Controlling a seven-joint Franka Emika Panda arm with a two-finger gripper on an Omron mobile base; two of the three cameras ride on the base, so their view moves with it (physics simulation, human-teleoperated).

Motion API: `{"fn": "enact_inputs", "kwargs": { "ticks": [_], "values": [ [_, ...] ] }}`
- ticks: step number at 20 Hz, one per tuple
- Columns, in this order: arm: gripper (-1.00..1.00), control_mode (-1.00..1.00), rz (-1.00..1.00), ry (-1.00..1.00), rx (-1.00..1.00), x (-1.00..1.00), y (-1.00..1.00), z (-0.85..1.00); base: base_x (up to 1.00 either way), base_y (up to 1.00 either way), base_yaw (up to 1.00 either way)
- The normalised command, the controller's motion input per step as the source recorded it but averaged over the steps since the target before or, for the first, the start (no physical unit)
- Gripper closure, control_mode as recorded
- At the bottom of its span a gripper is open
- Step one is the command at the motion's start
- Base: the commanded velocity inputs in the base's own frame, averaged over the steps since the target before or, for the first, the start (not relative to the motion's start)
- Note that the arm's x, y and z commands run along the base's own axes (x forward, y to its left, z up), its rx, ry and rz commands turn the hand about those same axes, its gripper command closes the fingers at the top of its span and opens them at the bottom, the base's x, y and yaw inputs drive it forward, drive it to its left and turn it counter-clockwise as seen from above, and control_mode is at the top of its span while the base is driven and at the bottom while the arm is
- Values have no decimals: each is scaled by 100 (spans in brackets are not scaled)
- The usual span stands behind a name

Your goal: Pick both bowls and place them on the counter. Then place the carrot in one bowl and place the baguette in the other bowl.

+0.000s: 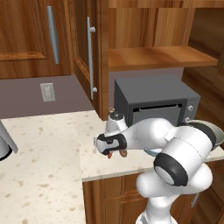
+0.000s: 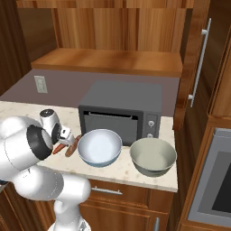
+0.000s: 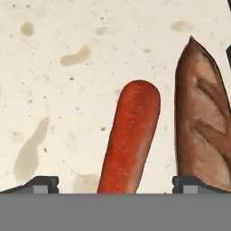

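Observation:
The orange-red carrot [image 3: 128,135] lies on the speckled beige counter [image 3: 67,90], and the brown baguette [image 3: 203,131] lies close beside it. My gripper [image 3: 116,185] is open and low over the counter, one fingertip on each side of the carrot's near end, nothing gripped. From the right base view, the gripper [image 2: 65,135] hangs over the carrot [image 2: 58,149] and baguette [image 2: 72,146], left of the white-and-blue bowl [image 2: 100,146]. The grey-green bowl [image 2: 153,155] stands upright to that bowl's right. Both bowls rest on the counter [image 2: 122,171] and hold nothing. The arm hides most of them in the left base view.
A dark microwave [image 2: 122,110] stands right behind the bowls, against the wall. Wooden cabinets with long handles [image 1: 91,57] rise beside it, with a shelf [image 2: 108,61] above. The counter [image 1: 43,175] runs wide to the left, where a grey object [image 1: 4,146] sits at the edge.

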Motion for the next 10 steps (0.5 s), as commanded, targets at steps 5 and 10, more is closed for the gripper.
{"fn": "enact_inputs", "kwargs": {
  "ticks": [5, 10],
  "values": [
    [-100, -100, 0, 0, 0, 21, 9, -21, 0, 0, 0],
    [-100, -100, 0, 0, 0, 21, 9, -21, 0, 0, 0]
  ]
}}
